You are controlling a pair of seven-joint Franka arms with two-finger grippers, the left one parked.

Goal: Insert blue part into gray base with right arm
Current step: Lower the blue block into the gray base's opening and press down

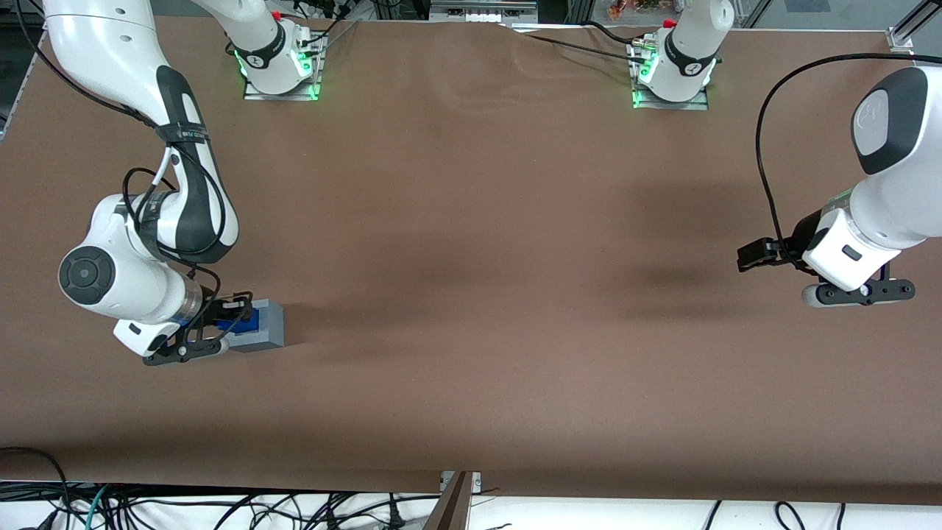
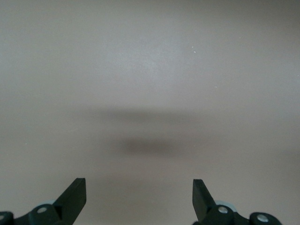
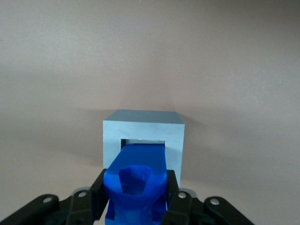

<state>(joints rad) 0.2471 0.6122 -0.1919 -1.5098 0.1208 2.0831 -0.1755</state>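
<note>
The gray base (image 1: 266, 324) lies on the brown table toward the working arm's end, its recess facing my gripper. In the right wrist view the gray base (image 3: 143, 132) shows its square opening, and the blue part (image 3: 139, 180) reaches into that opening with its front end. My right gripper (image 1: 234, 322) sits close against the base and is shut on the blue part (image 1: 247, 319), with black fingers (image 3: 97, 190) pressed on both of its sides. The depth of the part inside the recess is hidden.
The brown table cover (image 1: 486, 243) spreads wide around the base. Two arm mounts (image 1: 281, 73) with green lights stand at the table edge farthest from the front camera. Cables (image 1: 221, 508) hang below the near edge.
</note>
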